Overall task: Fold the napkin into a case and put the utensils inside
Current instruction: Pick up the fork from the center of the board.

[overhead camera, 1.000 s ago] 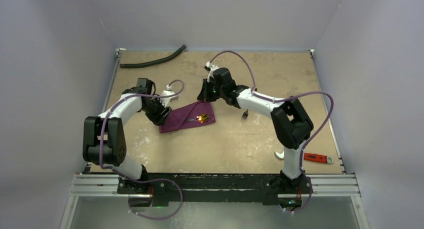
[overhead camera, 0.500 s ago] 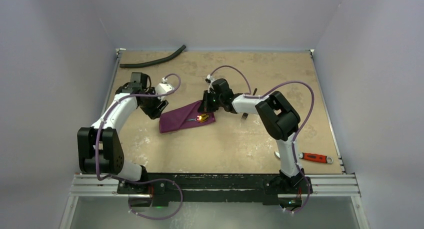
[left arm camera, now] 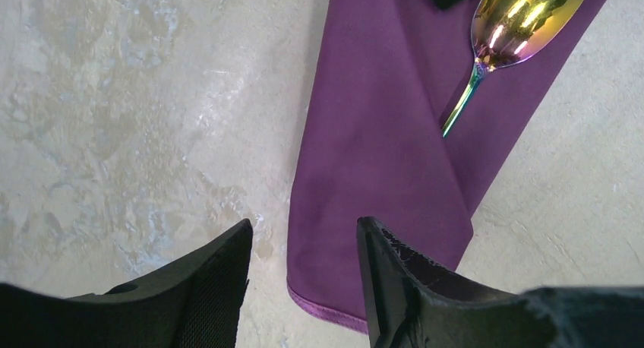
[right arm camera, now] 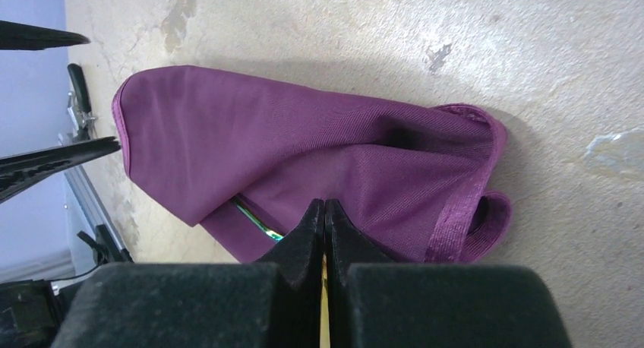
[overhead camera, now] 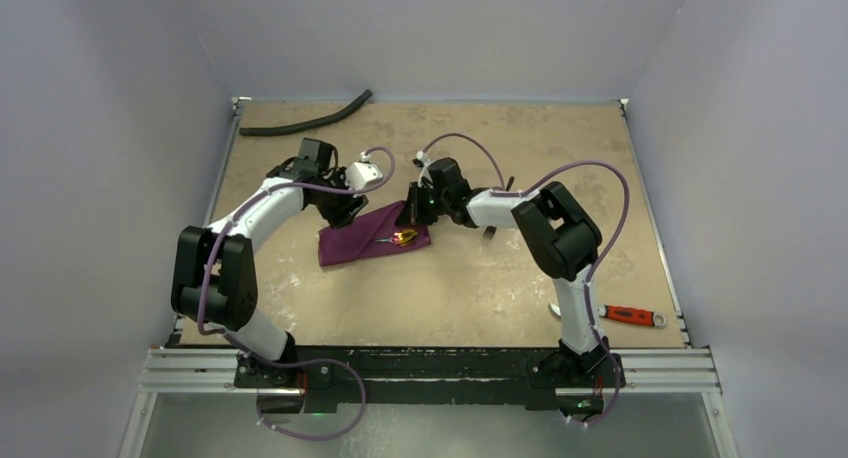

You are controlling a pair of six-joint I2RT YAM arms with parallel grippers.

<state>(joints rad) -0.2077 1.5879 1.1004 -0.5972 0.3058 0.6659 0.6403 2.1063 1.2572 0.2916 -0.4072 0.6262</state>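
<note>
The plum napkin (overhead camera: 362,237) lies folded into a flat case near the table's middle. The spoon's gold bowl (overhead camera: 403,238) sticks out at its right end, and its thin handle (left arm camera: 460,109) slips under a fold. My left gripper (overhead camera: 348,216) hovers open over the case's left end (left arm camera: 357,211), its fingers (left arm camera: 228,264) astride the hemmed corner and holding nothing. My right gripper (overhead camera: 411,216) is shut, with its tips (right arm camera: 324,209) against the cloth (right arm camera: 304,135) just over the spoon bowl. The fork (overhead camera: 489,234) lies on the table right of the case, partly hidden by the right arm.
A long black hose (overhead camera: 305,124) lies along the far left edge. A red-handled tool (overhead camera: 632,316) sits near the right front corner. Walls close in the table on three sides, and a metal rail (overhead camera: 430,370) runs along the near edge.
My left arm has swung right, bringing its open gripper over the case's left end. The right gripper came down to the case's right end, shut.
</note>
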